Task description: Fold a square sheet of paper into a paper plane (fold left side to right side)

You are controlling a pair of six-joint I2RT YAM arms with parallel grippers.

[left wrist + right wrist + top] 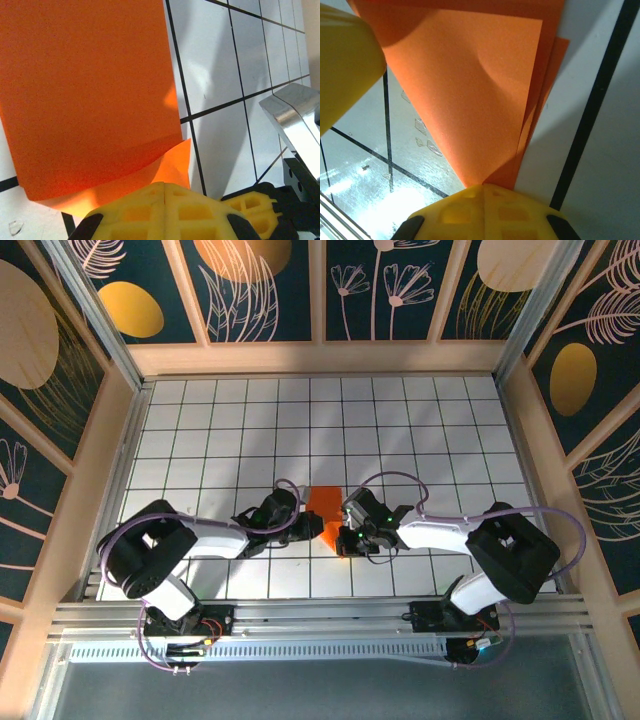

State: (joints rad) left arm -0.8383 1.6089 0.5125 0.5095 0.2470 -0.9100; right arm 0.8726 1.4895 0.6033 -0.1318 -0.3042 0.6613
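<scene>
The orange sheet of paper (324, 506) lies folded into several layers on the tiled table, between the two grippers. My left gripper (316, 527) is at its left near corner. In the left wrist view the yellow fingertips (150, 200) are shut, and a lifted flap of the paper (90, 100) runs into their seam. My right gripper (346, 537) is at the paper's near right end. In the right wrist view its gripper (483, 187) is shut on the point where the stacked orange layers (470, 90) meet.
The white table (400, 430) with its black grid stretches far behind the paper, bounded by wooden walls (320, 358). The right gripper's yellow finger (252, 200) and metal body (295, 112) stand close beside the left one. The left gripper's yellow finger (345, 60) shows in the right wrist view.
</scene>
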